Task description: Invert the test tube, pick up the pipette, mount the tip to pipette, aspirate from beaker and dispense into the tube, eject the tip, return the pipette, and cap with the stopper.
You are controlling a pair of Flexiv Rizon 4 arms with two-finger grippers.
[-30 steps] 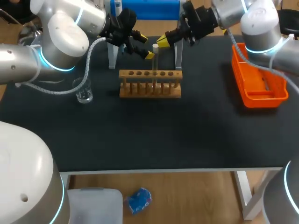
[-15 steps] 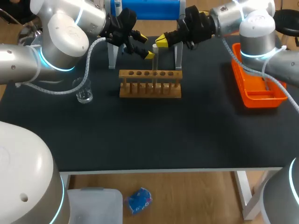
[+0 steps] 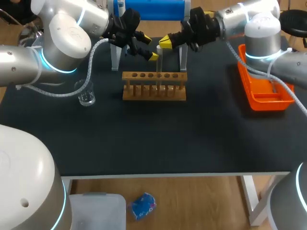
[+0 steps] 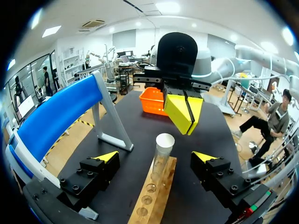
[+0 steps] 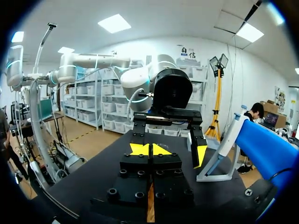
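Nudged leftward, the right gripper [image 3: 165,41], tips together, hangs beside the upright test tube [image 3: 159,60]; the left gripper [image 4: 155,157] straddles it, fingers apart.

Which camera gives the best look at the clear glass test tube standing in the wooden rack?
The left wrist view: the clear glass test tube stands large, upright ahead of its open fingers. The head view shows the tube small and thin. The right wrist view's own shut fingers hide it.
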